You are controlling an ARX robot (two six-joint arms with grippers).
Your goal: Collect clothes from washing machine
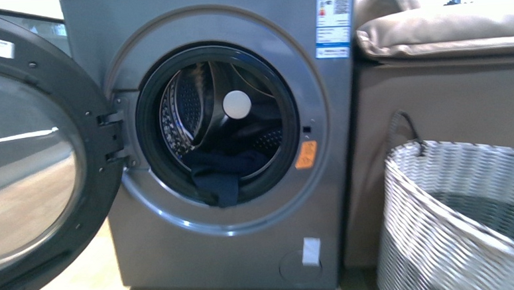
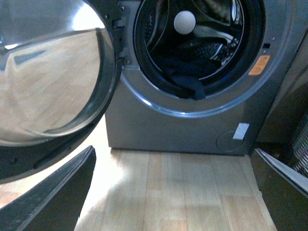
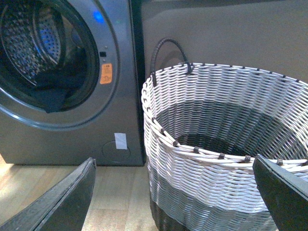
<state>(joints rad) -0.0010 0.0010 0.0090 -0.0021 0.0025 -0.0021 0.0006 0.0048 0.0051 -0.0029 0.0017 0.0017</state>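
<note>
Left wrist view: my left gripper [image 2: 173,150] is spread wide, empty; clothes [image 2: 185,79] drape over the washing machine [image 2: 192,130] lip ahead, above it. I'd pinch that hanging fold; deeper drum [image 2: 209,48] looks dim, possibly more there

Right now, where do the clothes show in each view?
Front: clothes at centre, draped over the porthole's lower rim.
Left wrist: clothes spilling over that rim, near the orange sticker.
Right wrist: clothes inside the porthole, beside the basket.
Shared landmark: the orange sticker on the porthole ring.
</note>
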